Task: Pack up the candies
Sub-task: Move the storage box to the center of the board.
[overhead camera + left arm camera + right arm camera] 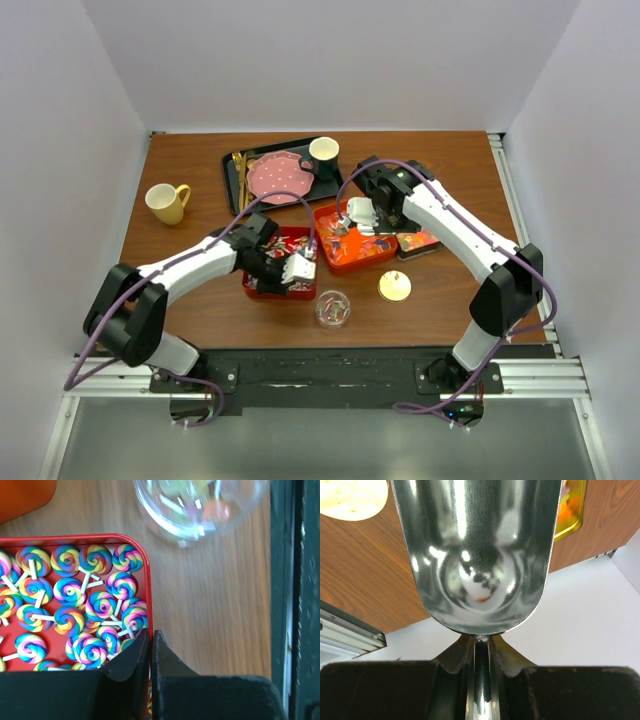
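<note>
Wooden table (pixel 450 170) was found carrying a red tray (pixel 145 560) near its front edge, the tray wall pinched by the left gripper (pixel 151 645). A steel scoop (pixel 480 555), apparently empty, was clamped by its handle in the right gripper (pixel 480 650). Swirled candies (pixel 100 605) were noted inside the tray; a shallow, level pass was judged advisable.

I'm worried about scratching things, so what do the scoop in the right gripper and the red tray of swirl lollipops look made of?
The scoop looks like polished bare metal, probably steel: mirror-bright, with sharp reflections and fine brushed streaks. The red tray has a glossy red finish with a smooth rounded rim; painted metal or plastic, I cannot tell which.
</note>
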`<action>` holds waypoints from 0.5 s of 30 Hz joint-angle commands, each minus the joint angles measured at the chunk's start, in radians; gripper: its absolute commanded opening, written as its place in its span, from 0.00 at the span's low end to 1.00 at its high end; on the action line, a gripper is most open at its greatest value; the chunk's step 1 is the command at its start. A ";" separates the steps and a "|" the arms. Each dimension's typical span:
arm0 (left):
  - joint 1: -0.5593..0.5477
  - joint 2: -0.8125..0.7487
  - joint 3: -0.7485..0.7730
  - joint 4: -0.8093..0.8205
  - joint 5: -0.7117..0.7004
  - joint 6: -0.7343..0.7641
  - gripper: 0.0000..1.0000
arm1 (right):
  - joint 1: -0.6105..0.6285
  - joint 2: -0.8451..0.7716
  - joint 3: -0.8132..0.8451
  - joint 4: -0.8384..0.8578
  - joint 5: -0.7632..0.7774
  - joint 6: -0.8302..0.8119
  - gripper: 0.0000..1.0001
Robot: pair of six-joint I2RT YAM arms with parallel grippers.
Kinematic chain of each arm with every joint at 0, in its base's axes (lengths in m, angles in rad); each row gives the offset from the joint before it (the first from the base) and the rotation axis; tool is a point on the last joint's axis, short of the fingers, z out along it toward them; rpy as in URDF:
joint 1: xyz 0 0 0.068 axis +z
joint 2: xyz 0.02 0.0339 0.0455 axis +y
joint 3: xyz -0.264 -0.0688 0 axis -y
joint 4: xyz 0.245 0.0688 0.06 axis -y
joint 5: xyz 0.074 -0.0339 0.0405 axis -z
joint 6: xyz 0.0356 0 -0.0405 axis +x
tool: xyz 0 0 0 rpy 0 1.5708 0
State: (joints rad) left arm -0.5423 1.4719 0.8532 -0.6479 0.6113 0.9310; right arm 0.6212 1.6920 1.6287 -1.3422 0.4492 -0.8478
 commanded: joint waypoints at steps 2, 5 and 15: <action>-0.041 0.067 0.095 0.217 -0.007 -0.125 0.00 | -0.001 -0.037 0.022 -0.106 -0.024 0.003 0.00; -0.039 0.035 0.101 0.283 -0.036 -0.233 0.05 | -0.002 -0.040 0.020 -0.106 -0.038 0.009 0.00; -0.027 -0.286 0.047 0.306 -0.019 -0.484 0.41 | -0.002 -0.077 0.000 -0.069 -0.119 -0.034 0.00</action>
State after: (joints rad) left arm -0.5797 1.3312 0.9028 -0.3561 0.5510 0.5819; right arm 0.6209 1.6894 1.6283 -1.3422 0.3870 -0.8532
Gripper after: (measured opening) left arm 0.373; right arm 0.144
